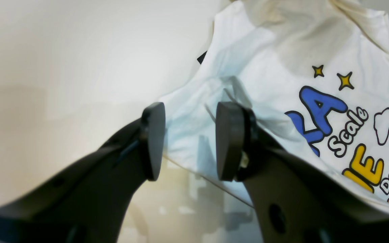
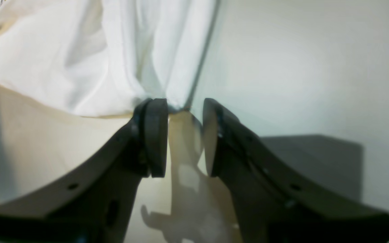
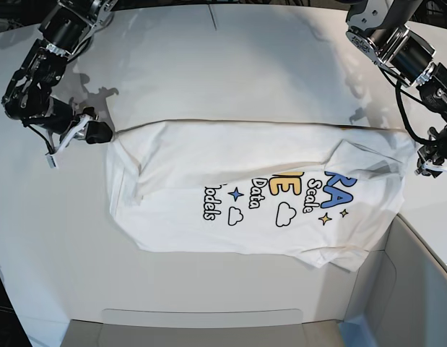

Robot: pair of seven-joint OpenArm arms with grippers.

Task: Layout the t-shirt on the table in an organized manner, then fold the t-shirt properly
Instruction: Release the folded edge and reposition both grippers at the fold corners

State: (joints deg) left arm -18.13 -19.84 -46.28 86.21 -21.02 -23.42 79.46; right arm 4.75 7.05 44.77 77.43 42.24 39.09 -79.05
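While the t-shirt (image 3: 259, 191) lies spread across the white bench (image 3: 209, 65) with its printed side up, both arms sit at its far corners, one at each end of a straight, taut-looking top edge.

Seen from the left wrist view, the left fingers (image 1: 190, 141) stand apart with a clear gap between the two dark pads. White cloth of the t-shirt (image 1: 282, 50) shows through that gap, and the fabric edge runs just past the pads. The pads do not press together on it, and whether either pad touches the cloth cannot be told. Blue and yellow lettering, small yellow stars and a cloud outline lie beside the right-hand pad.

Over in the right wrist view, the right fingers (image 2: 184, 136) are also apart. A gathered, pleated bunch of the t-shirt (image 2: 79, 60) comes down to the tip of the left-hand pad and seems to touch it, while the gap itself shows only the bench surface. Nothing is pinched between these pads.

From the base view, the shirt body spreads toward the near side of both fingers, with creases near each corner.
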